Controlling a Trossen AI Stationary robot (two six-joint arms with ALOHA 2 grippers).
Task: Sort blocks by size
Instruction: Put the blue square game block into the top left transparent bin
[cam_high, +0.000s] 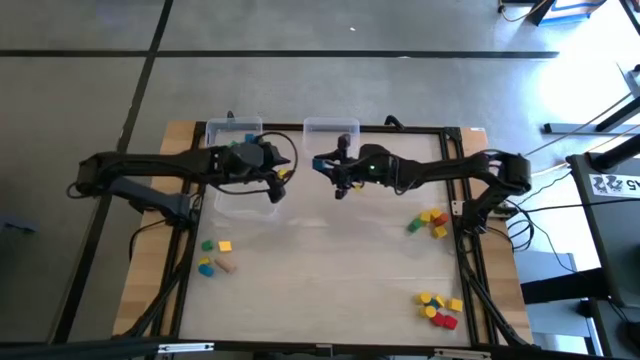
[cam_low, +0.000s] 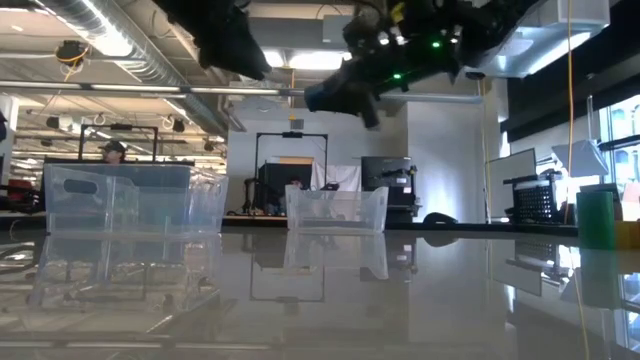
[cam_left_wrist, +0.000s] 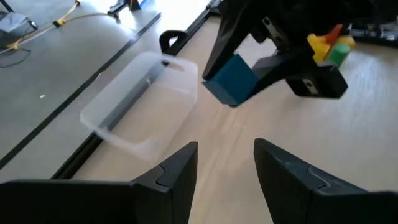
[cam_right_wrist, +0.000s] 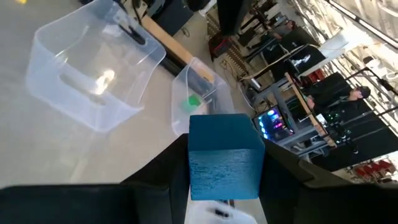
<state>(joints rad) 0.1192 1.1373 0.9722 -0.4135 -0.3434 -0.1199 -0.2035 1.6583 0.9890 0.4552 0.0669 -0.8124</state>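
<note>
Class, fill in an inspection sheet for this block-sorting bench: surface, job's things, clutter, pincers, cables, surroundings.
Surface: pale table with wooden edges, glossy in the low view.
Job's things: blue block held in the air; block clusters near the right edge and right front; a few blocks at left front; clear bins at the far side.
Clutter: nothing seen.
Pincers: right pincer shut on the blue block, raised near the middle bin; left pincer open, empty, facing it.
Cables: wires along both arms; leads on the floor at right.
Surroundings: workshop room, a person far behind.
</note>
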